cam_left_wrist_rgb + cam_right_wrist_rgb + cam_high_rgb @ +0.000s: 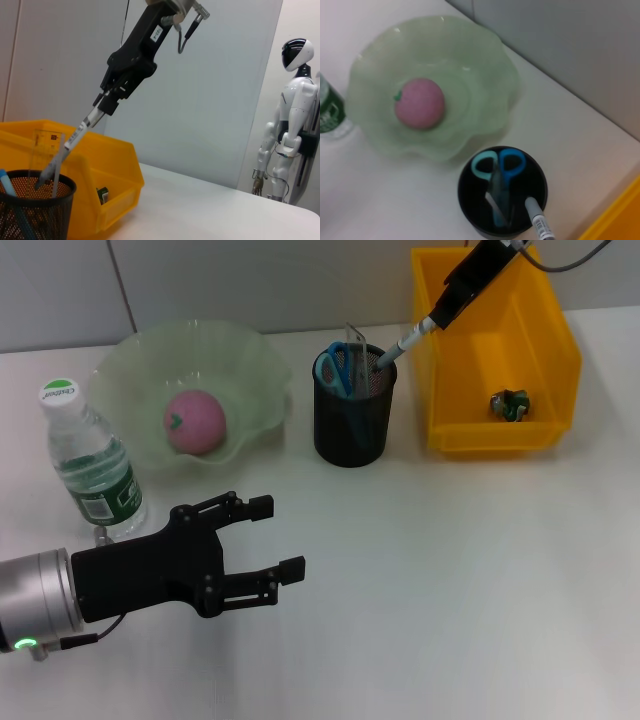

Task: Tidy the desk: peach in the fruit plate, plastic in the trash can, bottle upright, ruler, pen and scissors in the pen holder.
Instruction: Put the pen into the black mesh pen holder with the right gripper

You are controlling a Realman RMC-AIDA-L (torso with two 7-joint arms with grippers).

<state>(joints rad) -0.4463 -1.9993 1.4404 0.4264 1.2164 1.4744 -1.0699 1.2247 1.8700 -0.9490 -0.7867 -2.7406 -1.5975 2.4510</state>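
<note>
The right gripper hangs above the desk at about 1 o'clock in the head view, over the near-left corner of the yellow trash can. It is clenched on the upper end of the pen. The pen slants down toward 7 o'clock, and its tip is just inside the rim of the black mesh pen holder. The left wrist view confirms this: the pen runs from the right gripper into the holder mouth.

The pen holder stands at about 12 o'clock of the desk centre, between the fruit plate and the trash can. It contains the blue-handled scissors and the clear ruler, both upright.

The peach lies in the middle of the green fruit plate at about 10 o'clock. The crumpled plastic lies on the floor of the trash can. The bottle stands upright at 9 o'clock, just beside the plate's near-left edge.

The left gripper is positioned at about 7 o'clock, above the bare desk, near the bottle. Its fingers are spread apart and hold nothing.
</note>
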